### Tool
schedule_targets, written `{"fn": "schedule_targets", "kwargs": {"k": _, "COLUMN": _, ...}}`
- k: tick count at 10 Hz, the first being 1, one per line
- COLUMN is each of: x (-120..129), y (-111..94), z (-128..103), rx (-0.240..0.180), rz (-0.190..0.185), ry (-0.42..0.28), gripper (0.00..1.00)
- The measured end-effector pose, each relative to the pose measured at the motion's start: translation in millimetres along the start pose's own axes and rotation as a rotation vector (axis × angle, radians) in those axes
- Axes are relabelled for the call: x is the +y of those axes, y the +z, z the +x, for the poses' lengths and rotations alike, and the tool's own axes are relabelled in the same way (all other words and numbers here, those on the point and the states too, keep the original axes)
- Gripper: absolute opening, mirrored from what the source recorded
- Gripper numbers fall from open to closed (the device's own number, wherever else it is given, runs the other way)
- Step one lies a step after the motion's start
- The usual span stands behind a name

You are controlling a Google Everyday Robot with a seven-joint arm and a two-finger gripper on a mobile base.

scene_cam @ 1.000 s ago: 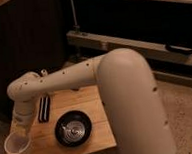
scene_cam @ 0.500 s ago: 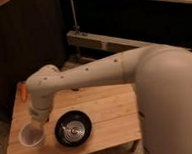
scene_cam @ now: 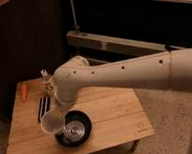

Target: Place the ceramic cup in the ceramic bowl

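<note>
I've got the ceramic cup (scene_cam: 51, 123) in my gripper (scene_cam: 56, 110), jaws clamped tight on it near the rim, and it hangs tilted, mouth turned toward the near left, right at the left edge of the ceramic bowl (scene_cam: 73, 129). From this angle the cup overlaps the bowl's rim; I can't tell whether the two are touching or whether the cup is a little above it.

This cup should handle as stiff, hard and smooth, so I judge it slippery under the fingers and brittle if it knocks against anything. Ceramic on ceramic is the worry: a drop onto that bowl could chip either one. It looks light enough for a pinch on the wall just below the rim, which is where I have it.

It's a small plain white cup, tapered, wider at the top, no handle that I can see. The bowl is round, shallow, glossy black, catching light on its inside, and clearly wider than the cup. It sits near the front of the wooden table (scene_cam: 117, 115).
</note>
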State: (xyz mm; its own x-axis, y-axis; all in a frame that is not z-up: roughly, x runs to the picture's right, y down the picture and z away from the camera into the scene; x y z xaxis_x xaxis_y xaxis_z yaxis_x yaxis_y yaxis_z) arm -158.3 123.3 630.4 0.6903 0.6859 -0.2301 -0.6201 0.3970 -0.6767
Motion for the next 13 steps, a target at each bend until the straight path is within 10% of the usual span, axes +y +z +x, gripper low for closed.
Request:
{"fn": "schedule_targets", "kwargs": {"k": 6, "x": -45.1, "y": 19.0, "z": 30.5, "rx": 0.039, "rz": 0.097, "ry": 0.125, "gripper": 0.0}}
{"fn": "schedule_targets", "kwargs": {"k": 13, "x": -63.2, "y": 58.2, "z": 46.5, "rx": 0.027, "rz": 0.065, "ry": 0.144, "gripper": 0.0}}
